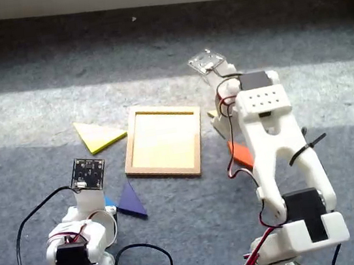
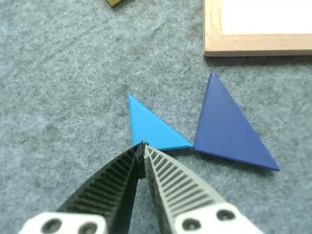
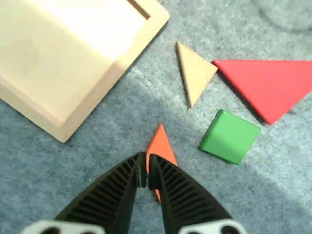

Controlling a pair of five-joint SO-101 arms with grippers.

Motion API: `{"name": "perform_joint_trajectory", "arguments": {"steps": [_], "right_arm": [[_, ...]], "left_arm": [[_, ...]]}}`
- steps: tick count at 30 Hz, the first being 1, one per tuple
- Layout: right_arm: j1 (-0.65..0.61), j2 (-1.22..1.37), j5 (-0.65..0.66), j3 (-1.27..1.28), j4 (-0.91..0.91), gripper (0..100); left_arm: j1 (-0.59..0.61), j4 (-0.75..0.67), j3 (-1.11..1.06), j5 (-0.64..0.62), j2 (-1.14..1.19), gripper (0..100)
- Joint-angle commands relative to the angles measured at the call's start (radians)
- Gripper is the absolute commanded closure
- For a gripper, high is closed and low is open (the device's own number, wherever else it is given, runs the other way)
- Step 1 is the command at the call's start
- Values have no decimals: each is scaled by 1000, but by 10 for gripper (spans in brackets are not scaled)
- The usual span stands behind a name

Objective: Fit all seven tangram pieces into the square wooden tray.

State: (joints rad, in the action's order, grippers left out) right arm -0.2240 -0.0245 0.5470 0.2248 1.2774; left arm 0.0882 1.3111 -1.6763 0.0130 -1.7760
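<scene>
Ribbed left gripper [image 2: 142, 147] (jaws together) sits beside light-blue triangle [image 2: 150, 127].

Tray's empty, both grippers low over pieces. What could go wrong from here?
1. The left gripper is shut with its tips at the edge of the light blue triangle. That piece touches the dark blue triangle at a corner, so a push would likely shift both.
2. The right gripper is shut over the flat orange parallelogram. Descending without opening could just slide it across the carpet, away from the tray.
</scene>
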Motion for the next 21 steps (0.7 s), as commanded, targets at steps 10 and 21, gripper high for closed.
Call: {"name": "perform_joint_trajectory", "arguments": {"steps": [10, 21], "right_arm": [[18, -71, 135, 242, -79, 670], [50, -68, 137, 395, -308, 670]], "left_arm": [[-13, 6, -19, 3, -41, 993], [-13, 6, -19, 3, -41, 993]]}}
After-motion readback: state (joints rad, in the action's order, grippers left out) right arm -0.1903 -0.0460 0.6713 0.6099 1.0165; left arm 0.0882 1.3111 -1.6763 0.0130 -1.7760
